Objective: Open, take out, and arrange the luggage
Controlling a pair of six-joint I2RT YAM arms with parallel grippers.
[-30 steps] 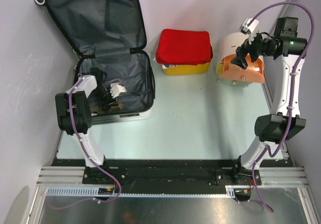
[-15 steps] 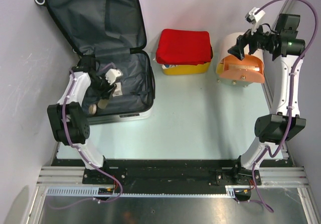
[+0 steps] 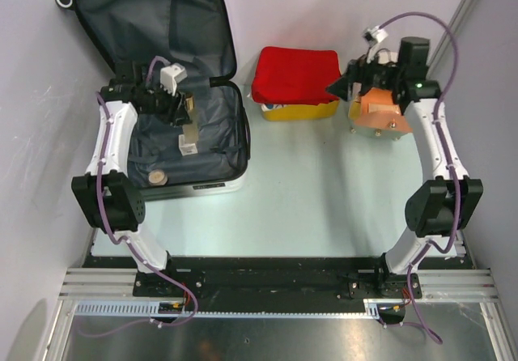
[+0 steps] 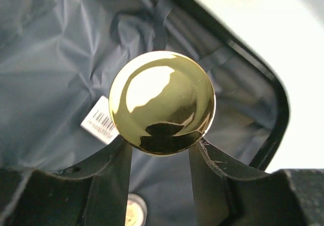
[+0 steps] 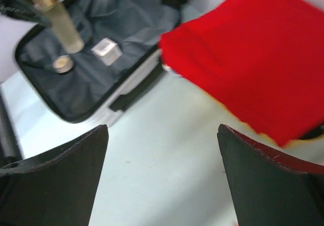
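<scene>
The luggage lies open at the back left, its dark grey lining showing. My left gripper hangs over the lower half, shut on a frosted bottle with a gold cap; the fingers press the body just below the cap. The right wrist view shows the bottle upright above the lining. A white cube and a small round tin lie inside the case. My right gripper stands open with nothing between its fingers, over the table beside the red cloth.
A yellow basket covered by a folded red cloth stands at the back middle. A round cream-and-orange drawer box sits at the back right. Grey walls close in on the left and right.
My left arm has lifted the bottle from the case's front part toward its hinge. The right arm has swung left from over the drawer box toward the basket.
</scene>
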